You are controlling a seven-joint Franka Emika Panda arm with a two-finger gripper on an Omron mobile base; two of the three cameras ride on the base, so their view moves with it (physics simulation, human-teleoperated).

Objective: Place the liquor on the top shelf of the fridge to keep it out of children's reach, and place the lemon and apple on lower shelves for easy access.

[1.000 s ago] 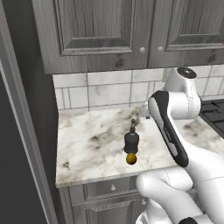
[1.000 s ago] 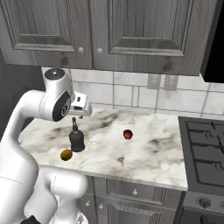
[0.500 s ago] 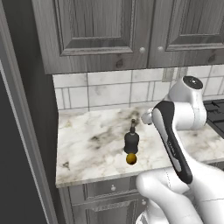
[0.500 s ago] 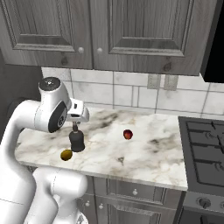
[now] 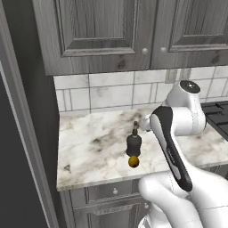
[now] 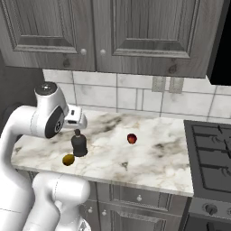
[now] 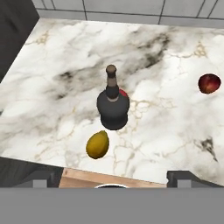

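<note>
The liquor (image 7: 113, 105), a squat dark bottle with a brownish stopper, stands upright on the marble counter (image 7: 166, 127). It is also in the base views (image 5: 133, 142) (image 6: 79, 144). The lemon (image 7: 97, 145) (image 5: 133, 161) (image 6: 68, 159) lies just in front of it, close to the counter's front edge. The apple (image 7: 209, 83) (image 6: 131, 138) rests apart to the right. My gripper (image 7: 114, 178) hovers above the counter's front edge, looking down at the bottle, open wide and empty. The fridge's dark side (image 5: 18, 156) stands at the counter's left end; its shelves are out of view.
Grey wood-grain cupboards (image 6: 135, 31) hang over the counter, with a tiled backsplash and an outlet (image 6: 164, 84) behind it. A black stove (image 6: 212, 153) adjoins the counter on the right. My own arm (image 5: 171, 133) leans over the counter's left part.
The arm has swung a little, bringing the hand closer over the bottle. Bottle, lemon and apple have not moved. The jaws stay open.
</note>
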